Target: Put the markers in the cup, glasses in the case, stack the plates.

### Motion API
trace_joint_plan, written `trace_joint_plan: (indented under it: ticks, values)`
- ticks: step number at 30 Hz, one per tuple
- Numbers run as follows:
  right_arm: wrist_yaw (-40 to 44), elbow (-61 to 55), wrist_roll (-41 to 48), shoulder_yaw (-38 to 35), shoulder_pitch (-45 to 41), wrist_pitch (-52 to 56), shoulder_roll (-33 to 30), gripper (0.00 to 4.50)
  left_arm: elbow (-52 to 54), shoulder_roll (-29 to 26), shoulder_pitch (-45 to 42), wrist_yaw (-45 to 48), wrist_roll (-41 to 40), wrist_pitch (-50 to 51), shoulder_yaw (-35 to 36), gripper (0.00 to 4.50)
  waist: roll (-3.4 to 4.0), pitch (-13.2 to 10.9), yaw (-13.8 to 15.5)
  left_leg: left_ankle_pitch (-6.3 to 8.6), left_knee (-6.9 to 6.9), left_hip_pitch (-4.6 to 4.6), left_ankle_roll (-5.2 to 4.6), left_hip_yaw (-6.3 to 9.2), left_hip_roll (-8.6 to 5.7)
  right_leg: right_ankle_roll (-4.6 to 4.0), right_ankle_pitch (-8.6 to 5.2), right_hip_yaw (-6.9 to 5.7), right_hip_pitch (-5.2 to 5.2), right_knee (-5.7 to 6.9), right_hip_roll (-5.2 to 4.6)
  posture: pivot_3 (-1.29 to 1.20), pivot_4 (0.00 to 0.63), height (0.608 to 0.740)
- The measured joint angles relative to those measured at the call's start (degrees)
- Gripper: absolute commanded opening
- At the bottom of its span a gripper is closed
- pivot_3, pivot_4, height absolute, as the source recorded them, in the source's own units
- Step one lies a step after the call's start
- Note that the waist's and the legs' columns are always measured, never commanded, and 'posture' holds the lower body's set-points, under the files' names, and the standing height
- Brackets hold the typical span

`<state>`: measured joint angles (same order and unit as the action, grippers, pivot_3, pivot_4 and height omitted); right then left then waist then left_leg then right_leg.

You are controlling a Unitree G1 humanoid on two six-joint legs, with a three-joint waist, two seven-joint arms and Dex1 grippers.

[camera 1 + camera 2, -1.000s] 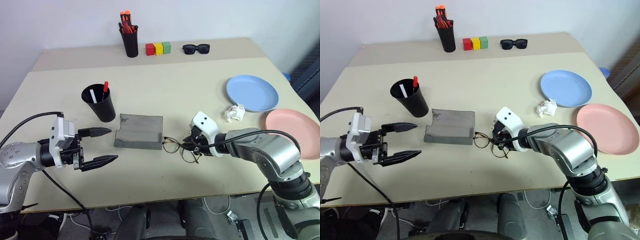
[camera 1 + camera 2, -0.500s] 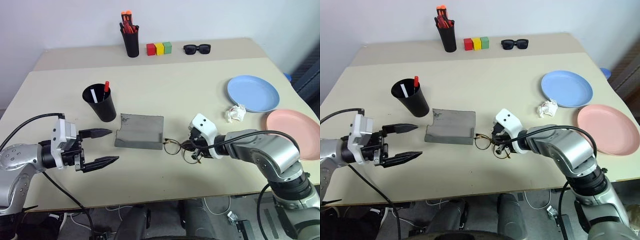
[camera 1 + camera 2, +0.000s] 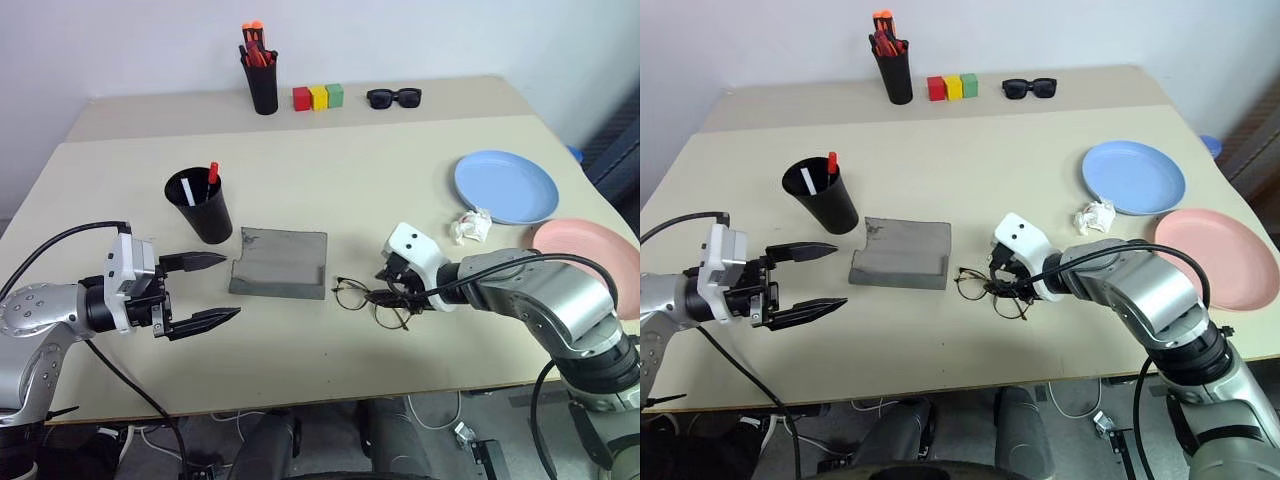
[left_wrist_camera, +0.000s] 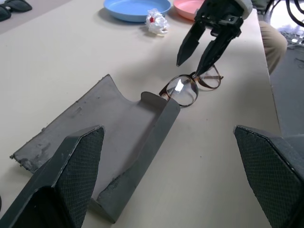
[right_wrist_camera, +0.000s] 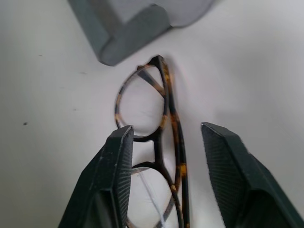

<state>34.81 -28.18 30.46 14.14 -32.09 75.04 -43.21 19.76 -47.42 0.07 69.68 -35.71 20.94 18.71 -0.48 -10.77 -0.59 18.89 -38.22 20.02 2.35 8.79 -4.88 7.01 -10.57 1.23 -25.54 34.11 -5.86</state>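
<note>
Glasses [image 3: 990, 290] lie on bench [image 3: 1040, 200], just beside open grey case [image 3: 902, 253] on its right-hand end; long axis roughly in line with case; right hand [image 4: 202, 51] directly over them, fingers parted astride frame — released, not gripping; left hand [image 3: 200, 292] spread wide, empty, near case's other end; frame thin, tortoiseshell-flecked, round clear lenses, temples folded.
</note>
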Motion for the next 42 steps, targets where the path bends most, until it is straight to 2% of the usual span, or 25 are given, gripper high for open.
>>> trace_joint_plan:
  ticks: [3, 6, 17, 21, 25, 32, 39, 42]
  values:
    - [-0.2, 1.1, -0.6, 0.6, 0.4, 0.0, -0.2, 1.43, 0.0, 0.0, 0.0, -0.1, 0.0, 0.0, 0.0, 4.50, 0.00, 0.0, 0.0, 0.00, 0.00, 0.00, 0.00, 0.00, 0.00, 0.00, 0.00, 0.00, 0.00, 0.00, 0.00, 0.00, 0.150, 0.740]
    - [0.4, 1.1, -0.5, 1.2, 0.9, -0.3, -0.3, 0.01, 0.1, 0.0, 0.0, -0.2, 0.0, 0.0, 0.0, 4.50, 0.00, 0.0, -0.1, 0.00, 0.00, 0.00, 0.00, -0.01, 0.00, 0.00, 0.00, 0.00, 0.00, 0.00, 0.00, 0.00, 0.150, 0.740]
    - [2.6, 1.6, -0.5, 1.3, 0.1, -0.6, -1.3, 0.01, 0.6, 0.0, 0.1, -1.2, 0.0, -0.1, 0.0, 4.50, 0.00, 0.0, 0.0, 0.00, 0.00, -0.01, 0.00, -0.01, 0.00, 0.00, 0.00, 0.00, 0.00, 0.00, 0.00, 0.00, 0.150, 0.740]
    - [3.5, 5.3, -0.6, -0.1, -6.8, -0.7, -1.6, 0.01, 0.6, 0.0, 0.1, -1.5, -0.4, 0.1, 0.1, 4.50, 0.03, 0.0, -0.3, 0.00, 0.00, -0.02, 0.00, -0.06, 0.03, -0.01, 0.00, 0.01, -0.02, 0.01, 0.02, 0.00, 0.150, 0.740]
    - [2.1, 6.9, -0.5, -3.5, -13.2, -2.3, 4.1, 0.01, 0.6, 0.0, 0.4, -1.5, -1.4, 0.8, 0.4, 4.50, 0.03, 0.0, -0.2, 0.01, 0.05, -0.01, 0.01, -0.07, 0.28, -0.06, 0.02, 0.00, -0.03, -0.05, 0.21, 0.00, 0.150, 0.740]
    - [-0.9, 13.1, -1.0, -2.6, -16.9, -6.2, 17.0, 0.01, 0.6, -1.1, 1.5, -1.3, -3.5, 2.6, 1.6, 4.50, 0.03, 0.0, -0.3, 0.01, 0.06, 0.02, 0.01, -0.12, 0.45, -0.15, 0.09, 0.03, -0.14, -0.02, 0.24, 0.00, 0.150, 0.740]
    - [-3.5, 19.1, -4.3, 0.5, -16.4, -13.1, 26.4, 0.01, 1.8, -1.5, 3.8, -1.7, -4.6, 3.6, 3.4, 4.50, 0.03, 0.0, -0.5, -0.03, 0.06, 0.37, 0.08, -0.24, 0.49, -0.27, 0.18, 0.10, -0.67, 0.13, 0.28, 0.00, 0.150, 0.740]
    - [-4.5, 21.7, -6.0, 1.4, -15.2, -16.7, 29.9, 0.01, 3.2, -1.5, 4.7, -2.4, -5.0, 3.7, 4.0, 4.50, 0.03, 0.0, -0.6, -0.21, 0.10, 0.41, 0.40, -0.35, 0.49, -0.37, 0.25, 0.13, -0.81, 0.15, 0.31, 0.00, 0.150, 0.740]
